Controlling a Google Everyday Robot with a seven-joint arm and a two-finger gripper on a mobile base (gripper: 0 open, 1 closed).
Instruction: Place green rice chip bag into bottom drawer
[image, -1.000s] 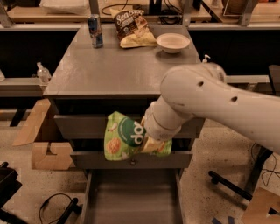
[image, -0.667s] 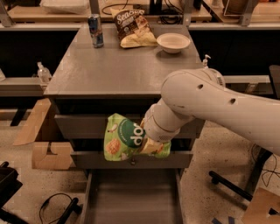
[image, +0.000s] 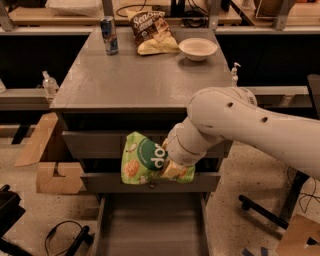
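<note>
The green rice chip bag (image: 141, 159) hangs in front of the cabinet's two upper drawers, above the bottom drawer (image: 150, 227). That drawer is pulled out, a wide grey tray with a bare floor. My gripper (image: 169, 169) is shut on the bag's right side, and the white arm reaches in from the right. The wrist covers most of the fingers and the bag's right part.
On the cabinet top (image: 145, 75) stand a blue can (image: 109, 35), a brown-and-yellow chip bag (image: 152, 31) and a white bowl (image: 198, 48). Cardboard pieces (image: 47, 160) lie on the floor at the left. A dark stand's leg (image: 265, 210) is at the right.
</note>
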